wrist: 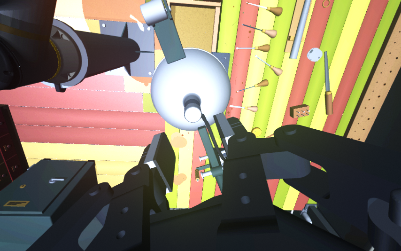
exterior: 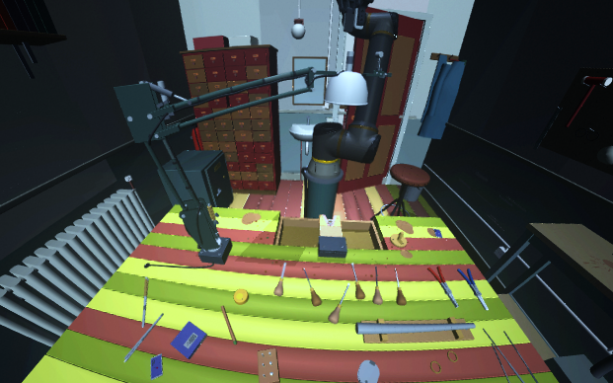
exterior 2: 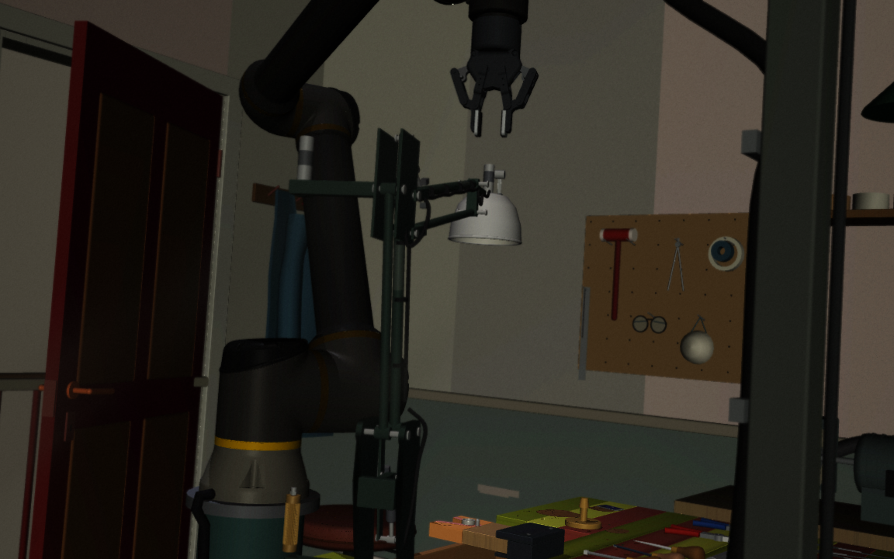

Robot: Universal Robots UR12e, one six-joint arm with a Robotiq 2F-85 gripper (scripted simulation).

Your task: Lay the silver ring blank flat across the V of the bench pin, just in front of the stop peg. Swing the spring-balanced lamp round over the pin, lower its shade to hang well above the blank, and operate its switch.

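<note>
At the far middle of the striped bench the wooden bench pin (exterior: 330, 228) juts over a sunken tray, held by a dark clamp block (exterior: 332, 246). A small pale thing lies on its V; I cannot make out the ring blank for certain. The lamp's white shade (exterior: 346, 89) (exterior 2: 486, 219) (wrist: 190, 89) hangs high above the pin on its long twin arms (exterior: 242, 96). A small cylinder knob (wrist: 192, 112) stands on top of the shade. My gripper (exterior 2: 490, 128) (wrist: 192, 146) hovers straight above the shade, apart from it, open and empty.
The lamp's post and base (exterior: 212, 247) stand on the bench's left side. Several wooden-handled gravers (exterior: 340, 296) lie in a row mid-bench, with pliers (exterior: 441, 286) to the right and a grey steel mandrel (exterior: 414, 326) nearer the front. A dark box (exterior: 202, 175) sits behind the lamp post.
</note>
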